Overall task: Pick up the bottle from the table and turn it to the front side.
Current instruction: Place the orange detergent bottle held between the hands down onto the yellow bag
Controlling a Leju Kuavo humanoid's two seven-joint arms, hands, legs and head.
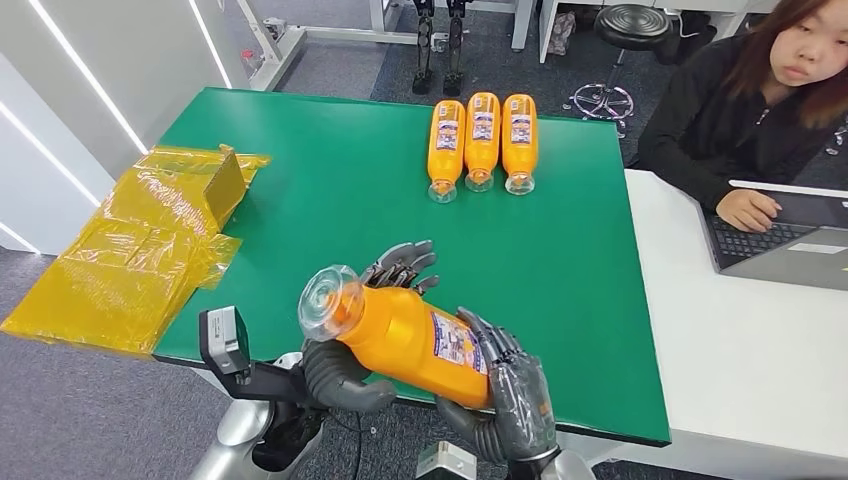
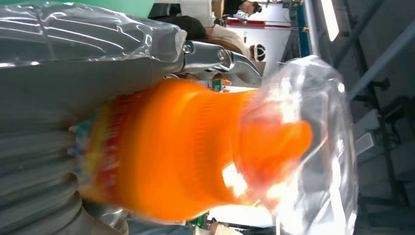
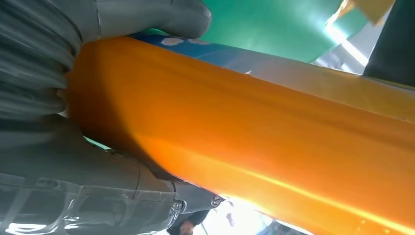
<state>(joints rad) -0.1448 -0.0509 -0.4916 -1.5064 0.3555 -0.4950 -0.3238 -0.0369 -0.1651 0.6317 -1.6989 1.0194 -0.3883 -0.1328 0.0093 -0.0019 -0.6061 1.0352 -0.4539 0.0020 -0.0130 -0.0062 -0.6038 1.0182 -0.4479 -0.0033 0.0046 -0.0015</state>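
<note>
The left hand (image 1: 385, 300) and the right hand (image 1: 510, 395) both have their fingers closed around the orange bottle (image 1: 405, 335), held tilted above the near edge of the green table (image 1: 330, 200). Three orange bottles (image 1: 482, 140) lie far behind.

Orange bottles on a green table

The held bottle (image 1: 405, 335) was orange with a clear cap and a blue-and-white label; three more bottles (image 1: 482, 140) matched it. The table (image 1: 330, 190) was green, the plastic bags (image 1: 140, 250) yellow, both hands (image 1: 400, 268) dark grey.
</note>
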